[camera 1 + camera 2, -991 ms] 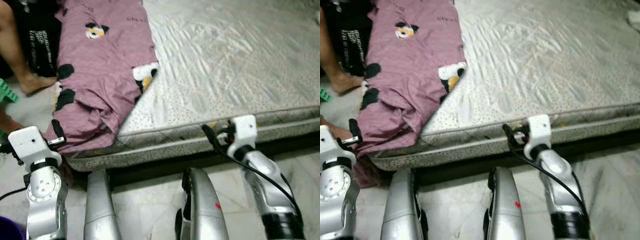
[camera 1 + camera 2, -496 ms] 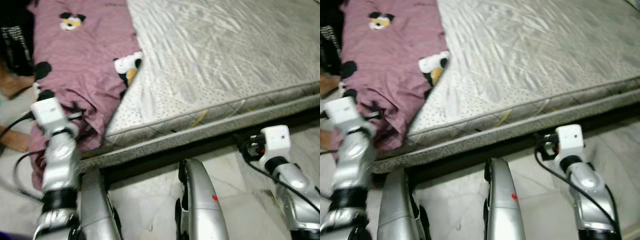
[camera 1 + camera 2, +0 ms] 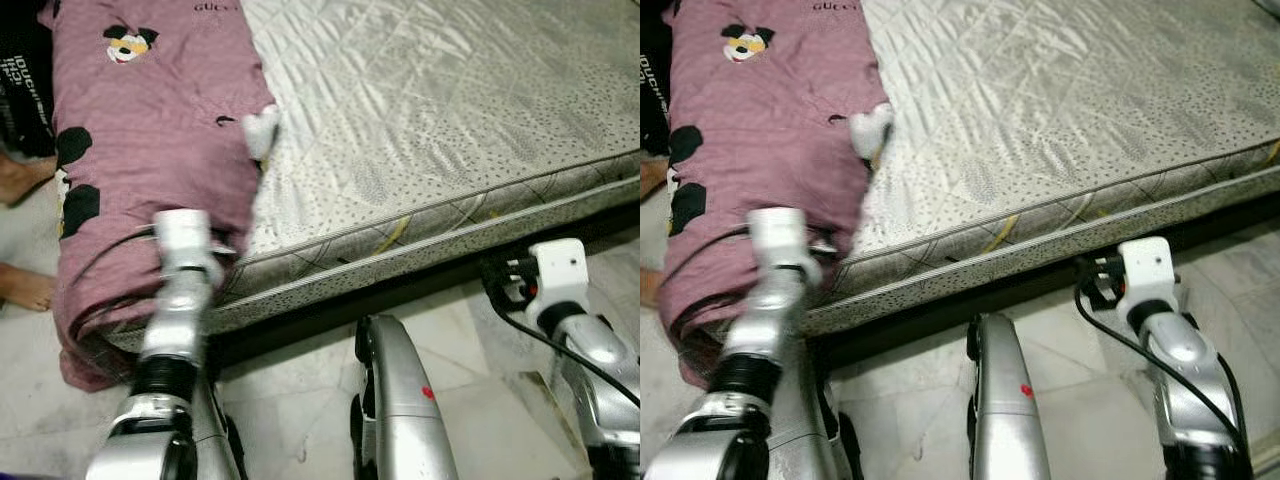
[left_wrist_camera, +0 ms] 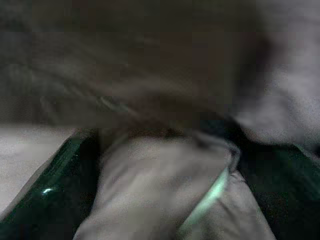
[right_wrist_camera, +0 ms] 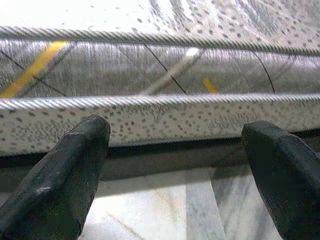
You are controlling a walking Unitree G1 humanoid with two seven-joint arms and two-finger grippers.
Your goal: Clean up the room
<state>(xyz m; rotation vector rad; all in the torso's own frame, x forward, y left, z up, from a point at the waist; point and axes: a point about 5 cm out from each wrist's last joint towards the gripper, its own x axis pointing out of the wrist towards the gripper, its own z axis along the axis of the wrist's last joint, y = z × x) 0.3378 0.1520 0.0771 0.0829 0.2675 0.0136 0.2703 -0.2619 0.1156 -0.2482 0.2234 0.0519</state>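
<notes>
Even daylight in the head views; left wrist view dark, blurred.

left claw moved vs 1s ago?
Yes. The left claw went from the floor side of the mattress corner down onto the purple sheet at its edge.

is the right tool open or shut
Open: the right tool has its two black fingers wide apart, the mattress edge showing between them.

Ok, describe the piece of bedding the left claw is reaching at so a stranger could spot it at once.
Start at the big grey quilted mattress. Over its left corner, spilling toward the floor, hangs a mauve-pink bed sheet, with the left claw at its lower folds. It is the one pink thing on the pale bed, printed with black-eared cartoon mouse figures.
</notes>
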